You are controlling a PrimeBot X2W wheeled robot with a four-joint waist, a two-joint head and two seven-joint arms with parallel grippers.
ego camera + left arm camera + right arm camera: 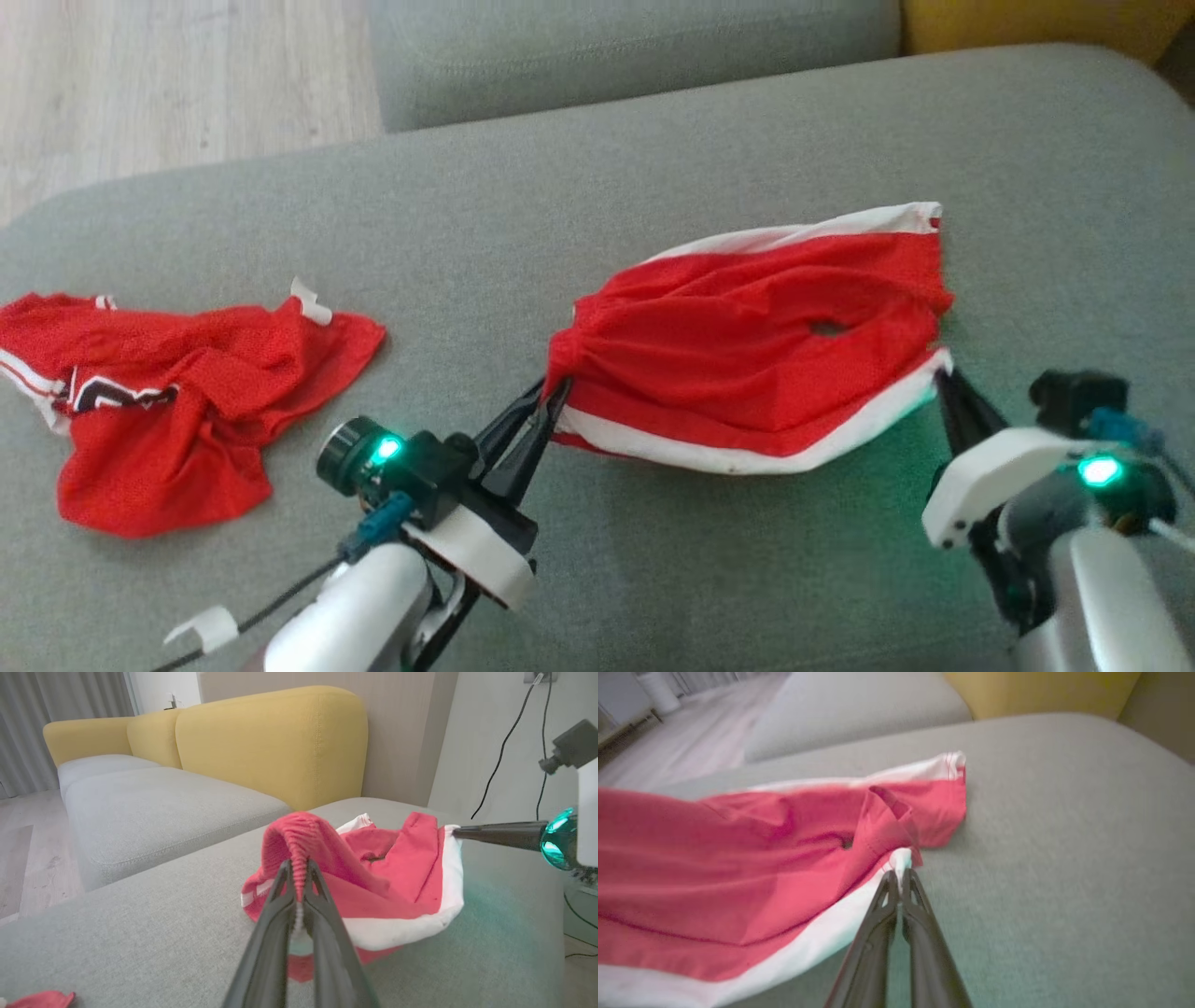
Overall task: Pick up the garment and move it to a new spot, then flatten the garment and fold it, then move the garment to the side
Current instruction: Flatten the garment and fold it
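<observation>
The garment (756, 355) is red with white bands and hangs stretched between both grippers just above the grey cushion (597, 187). My left gripper (551, 397) is shut on its bunched red left end; the left wrist view shows that gathered cloth (299, 844) pinched between the fingers (280, 914). At the garment's lower right, my right gripper (941, 378) is shut on the white-banded corner (903, 858). From the left wrist, the right gripper (460, 832) reaches in from the right.
A second red garment (177, 401) lies crumpled at the cushion's left. Another grey seat (616, 47) sits beyond, with yellow backrests (271, 737) behind and wooden floor (140, 75) at the far left. Cables (509, 732) hang on the wall.
</observation>
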